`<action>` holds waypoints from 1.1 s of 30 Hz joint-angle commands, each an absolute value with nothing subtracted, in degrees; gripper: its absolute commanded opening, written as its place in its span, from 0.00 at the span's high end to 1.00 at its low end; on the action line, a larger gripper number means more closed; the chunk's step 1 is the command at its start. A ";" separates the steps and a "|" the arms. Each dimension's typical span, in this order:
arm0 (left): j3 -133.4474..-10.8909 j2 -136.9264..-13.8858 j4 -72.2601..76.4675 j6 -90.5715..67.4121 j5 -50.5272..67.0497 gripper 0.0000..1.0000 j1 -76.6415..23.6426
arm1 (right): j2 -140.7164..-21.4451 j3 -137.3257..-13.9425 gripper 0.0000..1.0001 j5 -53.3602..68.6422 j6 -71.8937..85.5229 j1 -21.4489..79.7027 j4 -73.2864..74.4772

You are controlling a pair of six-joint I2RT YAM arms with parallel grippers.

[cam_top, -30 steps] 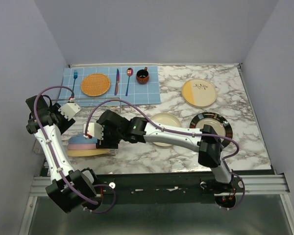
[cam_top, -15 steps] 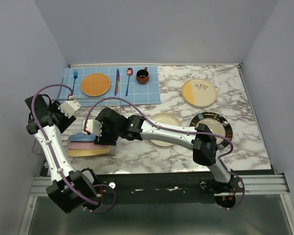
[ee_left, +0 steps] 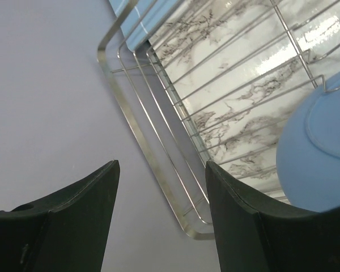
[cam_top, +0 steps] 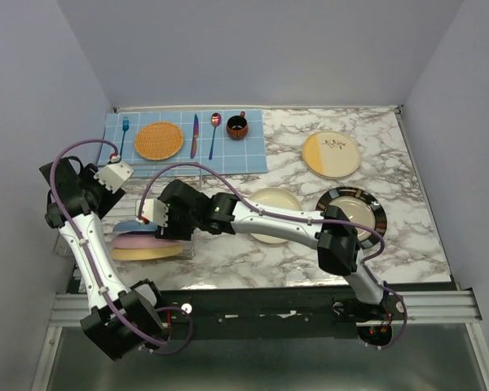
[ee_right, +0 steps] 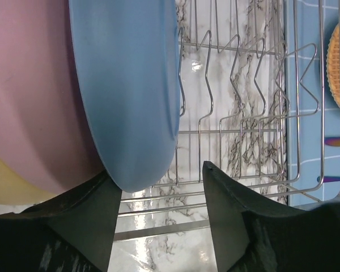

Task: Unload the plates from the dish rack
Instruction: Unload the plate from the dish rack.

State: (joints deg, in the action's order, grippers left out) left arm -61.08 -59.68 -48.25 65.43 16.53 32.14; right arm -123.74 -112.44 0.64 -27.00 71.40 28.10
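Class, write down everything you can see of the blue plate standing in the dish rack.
The blue plate is round, plain pale blue and smooth like glazed ceramic, with a foot ring on one face. It stands on edge in the wire dish rack, close against the pink plate. Its rim sits between the right gripper's open jaws, apparently not yet clamped.

The right tool (ee_right: pixel 158 173) has edged left toward the blue plate (ee_right: pixel 124 85), closing slightly.

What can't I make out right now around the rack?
- Top view: rack partly hidden under both grippers.
- Right wrist view: yellow plate mostly behind pink plate; gripper contact with blue plate unclear.
- Left wrist view: blue plate cut off at right edge.
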 commanded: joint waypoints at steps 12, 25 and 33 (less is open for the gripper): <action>-59.94 -55.46 -44.38 62.93 20.57 0.29 32.43 | -124.89 -109.86 0.66 -4.04 -26.54 70.84 23.73; -60.91 -54.85 -38.68 57.49 22.94 0.29 32.43 | -122.17 -109.95 0.99 -7.20 -26.37 70.84 26.19; -62.31 -54.58 -33.06 47.12 26.19 0.23 32.43 | -118.04 -111.18 0.99 -8.61 -26.19 70.84 28.38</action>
State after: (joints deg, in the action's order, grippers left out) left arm -60.34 -55.27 -37.91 54.11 22.76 32.14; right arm -123.50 -110.43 -6.42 -26.33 71.13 26.44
